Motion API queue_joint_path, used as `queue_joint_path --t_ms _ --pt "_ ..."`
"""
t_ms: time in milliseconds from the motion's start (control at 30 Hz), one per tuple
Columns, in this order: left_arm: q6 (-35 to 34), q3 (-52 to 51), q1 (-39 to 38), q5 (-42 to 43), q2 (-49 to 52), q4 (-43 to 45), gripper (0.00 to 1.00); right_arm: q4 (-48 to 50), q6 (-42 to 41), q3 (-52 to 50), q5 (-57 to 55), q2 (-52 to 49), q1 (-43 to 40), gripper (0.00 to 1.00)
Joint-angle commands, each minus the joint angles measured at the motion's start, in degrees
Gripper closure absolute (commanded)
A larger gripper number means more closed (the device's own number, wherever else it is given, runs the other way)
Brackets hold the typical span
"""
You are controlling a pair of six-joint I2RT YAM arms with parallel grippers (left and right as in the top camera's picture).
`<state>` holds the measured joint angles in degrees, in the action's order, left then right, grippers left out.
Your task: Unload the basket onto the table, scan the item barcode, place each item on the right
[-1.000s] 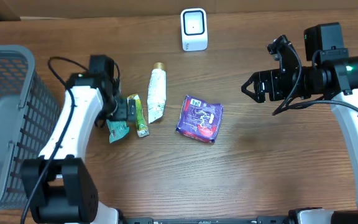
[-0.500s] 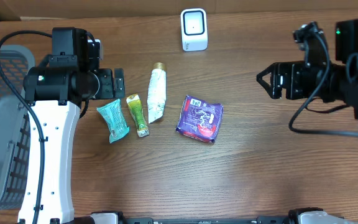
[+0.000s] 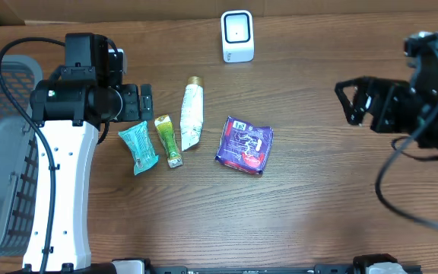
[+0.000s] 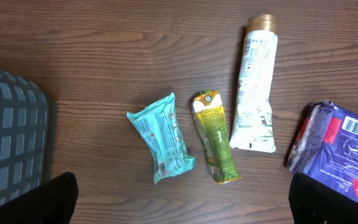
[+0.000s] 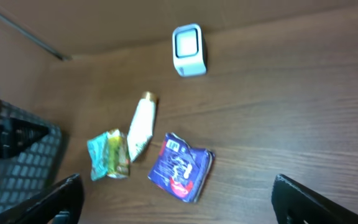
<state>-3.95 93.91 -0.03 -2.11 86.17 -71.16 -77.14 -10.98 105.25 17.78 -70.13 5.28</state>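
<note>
Four items lie in a row on the wooden table: a teal packet (image 3: 138, 148), a green packet (image 3: 168, 139), a white tube (image 3: 192, 116) and a purple packet (image 3: 244, 144) with a barcode on its upper corner (image 4: 355, 126). A white scanner (image 3: 237, 36) stands at the back. My left gripper (image 3: 147, 103) hovers open just left of the tube and above the teal packet (image 4: 163, 137), holding nothing. My right gripper (image 3: 343, 103) hangs open far to the right, well away from the purple packet (image 5: 181, 167). The scanner (image 5: 187, 49) shows in the right wrist view.
A grey mesh basket (image 3: 6, 152) fills the left edge of the table, and its corner (image 4: 5, 143) is close to my left gripper. A cardboard wall runs along the back behind the scanner.
My left arm lifted off the teal and green packets and now stays still, empty. My right arm has drawn back to the right, and its jaws have spread slightly wider.
</note>
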Motion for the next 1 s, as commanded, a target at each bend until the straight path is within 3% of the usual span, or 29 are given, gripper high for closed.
queue_joint_path --t_ms 0,967 --pt "0.1 0.7 0.0 0.7 0.3 0.0 0.0 0.3 -1.1 1.4 -0.2 1.4 -0.3 0.02" --pt "0.1 0.7 0.0 0.7 0.3 0.0 0.0 -3.6 -0.8 1.3 2.9 1.6 -0.2 0.0"
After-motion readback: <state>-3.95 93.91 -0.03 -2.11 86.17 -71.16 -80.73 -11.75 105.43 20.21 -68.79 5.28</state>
